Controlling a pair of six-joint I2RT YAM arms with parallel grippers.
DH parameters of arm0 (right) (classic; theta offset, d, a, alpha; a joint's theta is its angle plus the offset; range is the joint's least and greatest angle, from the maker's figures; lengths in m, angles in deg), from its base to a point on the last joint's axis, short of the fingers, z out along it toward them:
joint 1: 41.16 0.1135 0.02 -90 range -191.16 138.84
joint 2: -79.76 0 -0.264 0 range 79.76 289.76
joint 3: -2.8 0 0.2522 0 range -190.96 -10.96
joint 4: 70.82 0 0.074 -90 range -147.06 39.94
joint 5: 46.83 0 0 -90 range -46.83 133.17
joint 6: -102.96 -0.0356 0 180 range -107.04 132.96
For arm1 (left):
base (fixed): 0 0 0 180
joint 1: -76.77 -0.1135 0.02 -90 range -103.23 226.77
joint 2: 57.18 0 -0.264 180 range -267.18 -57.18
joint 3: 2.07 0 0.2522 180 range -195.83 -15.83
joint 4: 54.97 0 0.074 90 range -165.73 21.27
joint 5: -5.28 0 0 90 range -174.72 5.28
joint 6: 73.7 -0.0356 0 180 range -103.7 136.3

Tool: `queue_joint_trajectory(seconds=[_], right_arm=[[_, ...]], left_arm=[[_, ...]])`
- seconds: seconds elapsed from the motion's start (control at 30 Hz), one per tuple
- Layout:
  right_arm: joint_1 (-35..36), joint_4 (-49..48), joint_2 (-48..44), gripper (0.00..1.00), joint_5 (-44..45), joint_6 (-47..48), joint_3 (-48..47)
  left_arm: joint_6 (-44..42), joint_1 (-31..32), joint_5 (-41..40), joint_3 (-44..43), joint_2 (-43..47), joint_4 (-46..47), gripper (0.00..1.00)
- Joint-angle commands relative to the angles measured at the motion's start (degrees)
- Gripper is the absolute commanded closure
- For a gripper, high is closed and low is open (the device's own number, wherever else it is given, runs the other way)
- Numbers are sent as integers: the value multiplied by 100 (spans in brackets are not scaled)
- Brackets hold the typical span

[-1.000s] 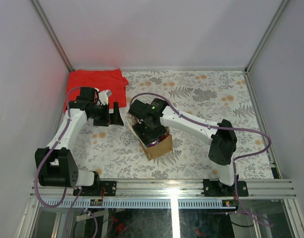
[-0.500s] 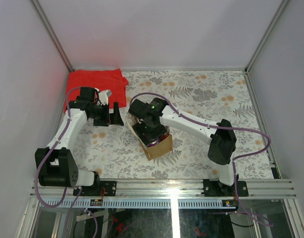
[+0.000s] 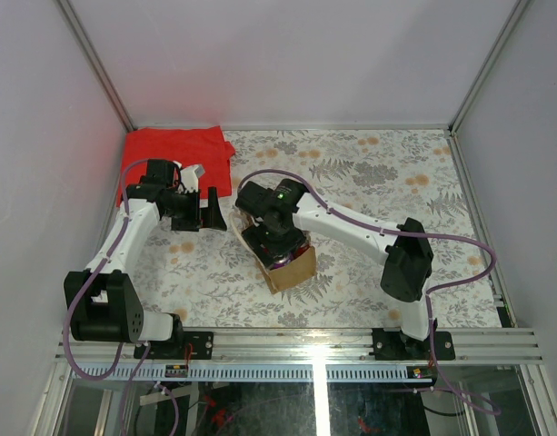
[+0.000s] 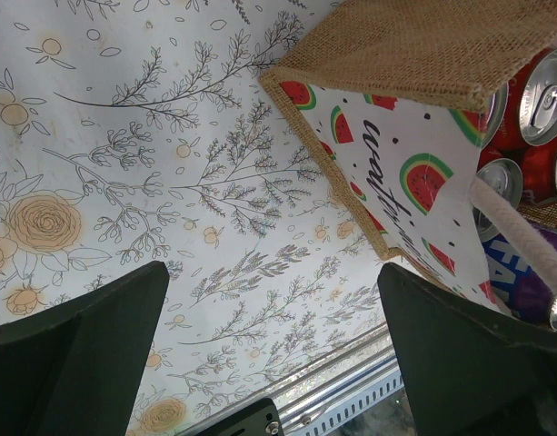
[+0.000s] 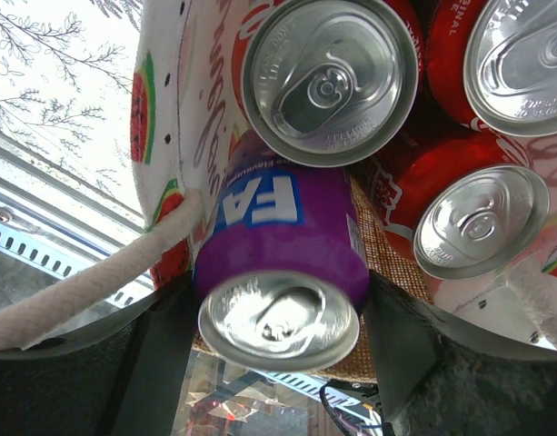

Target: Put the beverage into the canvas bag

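The canvas bag [image 3: 294,265] stands mid-table, tan burlap outside with a white watermelon-print lining [image 5: 160,109]. Several red cans [image 5: 328,77] stand upright inside it. The beverage, a purple can [image 5: 278,227], hangs just inside the bag's mouth beside a cream rope handle [image 5: 96,282]. My right gripper [image 5: 276,286] has a finger against each side of the can, and it shows over the bag in the top view [image 3: 278,245]. My left gripper [image 4: 271,272] is open and holds nothing, just left of the bag [image 4: 423,45], above the floral cloth.
A folded red cloth [image 3: 174,150] lies at the back left corner. The floral tablecloth [image 3: 387,182] covers the table. The metal rail [image 3: 305,345] runs along the near edge. Grey walls close in the back and sides.
Both arms and the bag stay where they were. The right fingers look no wider apart in the top view.
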Motion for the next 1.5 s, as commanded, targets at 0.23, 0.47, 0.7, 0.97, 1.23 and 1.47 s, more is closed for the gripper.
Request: queue_joint_trajectory(seconds=[0.23, 0.47, 0.7, 0.97, 1.23, 1.47], right_arm=[[-48, 72, -78, 24, -324, 82, -193], [-50, 96, -106, 27, -293, 50, -332], [-52, 317, -126, 30, -90, -31, -967], [-49, 384, -99, 61, 2, -70, -947], [-53, 201, -177, 94, 93, -124, -364], [-53, -193, -139, 96, -93, -142, 216]], left_arm=[[-34, 32, 107, 6, -19, 216, 0], [-38, 36, 100, 24, 6, 215, 0], [-41, 33, 104, 22, 5, 217, 0], [-46, 38, 96, 28, 30, 214, 0], [-62, 38, 92, 50, 50, 217, 0], [-97, 40, 77, 12, 39, 178, 0]])
